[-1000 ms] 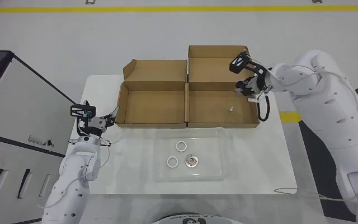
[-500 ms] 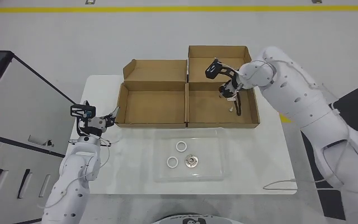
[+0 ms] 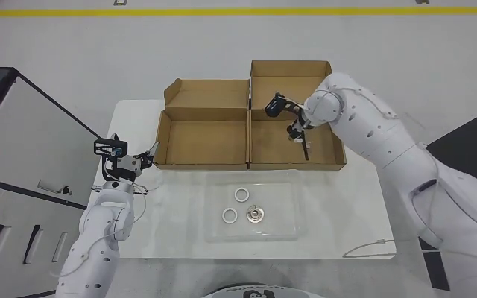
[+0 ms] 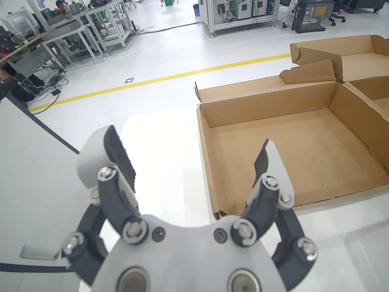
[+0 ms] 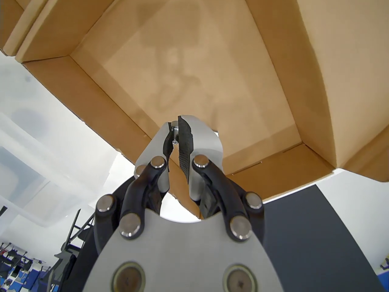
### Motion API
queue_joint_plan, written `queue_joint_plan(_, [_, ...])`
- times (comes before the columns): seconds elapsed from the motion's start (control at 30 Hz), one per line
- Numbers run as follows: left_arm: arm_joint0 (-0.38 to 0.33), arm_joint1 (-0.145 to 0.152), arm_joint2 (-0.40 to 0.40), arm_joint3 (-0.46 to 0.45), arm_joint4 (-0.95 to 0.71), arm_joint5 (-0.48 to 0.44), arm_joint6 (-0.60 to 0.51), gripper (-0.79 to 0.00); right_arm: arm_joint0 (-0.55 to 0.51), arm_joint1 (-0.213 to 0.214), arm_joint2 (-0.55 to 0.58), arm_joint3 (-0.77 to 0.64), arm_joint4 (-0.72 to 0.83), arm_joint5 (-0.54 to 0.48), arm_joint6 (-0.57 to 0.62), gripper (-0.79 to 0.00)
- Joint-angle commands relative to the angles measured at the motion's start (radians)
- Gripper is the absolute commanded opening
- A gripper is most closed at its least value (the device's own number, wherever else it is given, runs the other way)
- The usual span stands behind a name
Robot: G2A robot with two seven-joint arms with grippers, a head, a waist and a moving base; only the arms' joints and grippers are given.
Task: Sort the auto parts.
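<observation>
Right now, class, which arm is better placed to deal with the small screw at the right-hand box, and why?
Right. Its jaws are shut on the screw over the right box. The left arm's jaws stand open and empty beside the left box, well away from it.

- plain brown cardboard boxes (image 3: 201,141)
- clear plastic tray (image 3: 279,205)
- white table (image 3: 164,216)
- two white rings (image 3: 241,194)
- silver round metal part (image 3: 255,214)
- small silver threaded screw (image 5: 174,135)
- right gripper (image 5: 175,122): silver fingers (image 5: 206,144), black ribbed pads (image 5: 184,141)
</observation>
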Motion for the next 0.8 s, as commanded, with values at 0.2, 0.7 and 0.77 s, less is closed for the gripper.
queue_joint_plan(0.2, [0.0, 0.0, 0.0, 0.0, 0.0, 0.0, 0.0, 0.0, -0.002, -0.035, -0.033, 0.059, -0.03, 0.006, -0.009, -0.785])
queue_joint_plan(0.7, [0.0, 0.0, 0.0, 0.0, 0.0, 0.0, 0.0, 0.0, -0.007, -0.088, -0.053, 0.167, -0.049, 0.005, -0.049, -0.785])
queue_joint_plan(0.77, [0.0, 0.0, 0.0, 0.0, 0.0, 0.0, 0.0, 0.0, -0.006, -0.095, -0.055, 0.179, -0.053, 0.004, -0.049, -0.785])
